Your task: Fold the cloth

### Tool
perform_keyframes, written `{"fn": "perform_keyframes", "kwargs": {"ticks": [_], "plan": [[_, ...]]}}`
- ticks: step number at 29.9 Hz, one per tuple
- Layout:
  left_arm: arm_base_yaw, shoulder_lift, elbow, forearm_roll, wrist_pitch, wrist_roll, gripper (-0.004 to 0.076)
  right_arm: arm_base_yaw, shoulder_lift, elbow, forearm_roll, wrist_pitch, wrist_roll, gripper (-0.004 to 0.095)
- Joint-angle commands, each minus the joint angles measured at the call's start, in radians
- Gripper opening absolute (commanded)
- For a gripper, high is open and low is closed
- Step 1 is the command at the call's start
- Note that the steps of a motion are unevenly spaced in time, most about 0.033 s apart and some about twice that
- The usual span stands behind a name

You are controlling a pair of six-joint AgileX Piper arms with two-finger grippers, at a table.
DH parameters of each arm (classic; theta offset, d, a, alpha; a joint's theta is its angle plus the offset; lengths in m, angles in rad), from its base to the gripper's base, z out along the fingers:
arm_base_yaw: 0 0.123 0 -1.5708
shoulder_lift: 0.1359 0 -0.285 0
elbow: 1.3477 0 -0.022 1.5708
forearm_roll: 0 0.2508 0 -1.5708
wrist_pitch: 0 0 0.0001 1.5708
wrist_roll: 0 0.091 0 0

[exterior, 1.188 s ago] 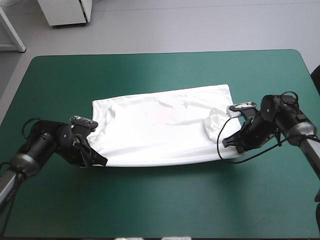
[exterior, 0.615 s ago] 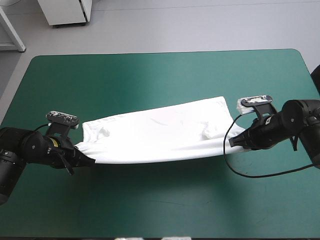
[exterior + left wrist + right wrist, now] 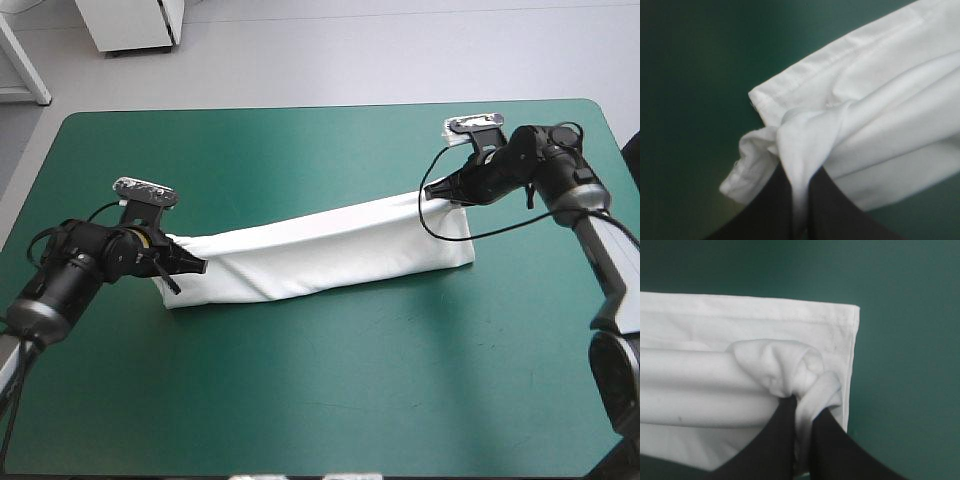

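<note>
The white T-shirt [image 3: 330,250] hangs as a long band stretched between both grippers over the middle of the teal-green table, its lower edge resting on the cover. My left gripper [image 3: 196,266] is shut on the T-shirt's left end; in the left wrist view the T-shirt [image 3: 875,105] is bunched between the left gripper [image 3: 799,200]. My right gripper [image 3: 432,194] is shut on the right end, held about as high but farther back. In the right wrist view a gathered fold of the T-shirt [image 3: 740,385] sits pinched in the right gripper [image 3: 802,425], with a hemmed corner lying on the cover ahead.
Bare teal-green cover [image 3: 330,400] lies in front of the T-shirt and behind it toward the far edge. The table's edges are far from both grippers.
Both grippers have lifted the T-shirt's near edge and carried it toward the far side. The spread T-shirt has gone from flat to a narrow hanging band; the right gripper moved back most.
</note>
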Motion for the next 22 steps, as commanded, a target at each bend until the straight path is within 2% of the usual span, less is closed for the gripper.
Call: {"fn": "perform_keyframes", "kwargs": {"ticks": [1,8,14,16,19,22], "plan": [[-0.002,0.065,-0.033,0.045,-0.124,-0.018,-0.0009,-0.001,0.051,-0.094,0.007,-0.039,-0.011,-0.0013],[-0.002,0.204,-0.039,0.048,-0.236,-0.018,-0.0009,-0.001,0.168,-0.108,0.046,-0.045,-0.088,-0.0013],[-0.002,0.248,-0.055,0.095,-0.248,-0.038,-0.0009,-0.001,0.181,-0.11,0.056,-0.052,-0.145,0.0003],[-0.002,0.247,-0.068,0.121,-0.235,-0.05,-0.0008,-0.001,0.181,-0.116,0.079,-0.029,-0.169,0.0064],[-0.002,0.244,-0.094,0.153,-0.182,-0.053,0.0008,-0.001,0.179,-0.137,0.115,0.005,-0.187,0.025],[-0.002,0.244,-0.123,0.18,-0.109,-0.053,0.0096,-0.001,0.174,-0.168,0.117,0.033,-0.187,0.0445]]}}
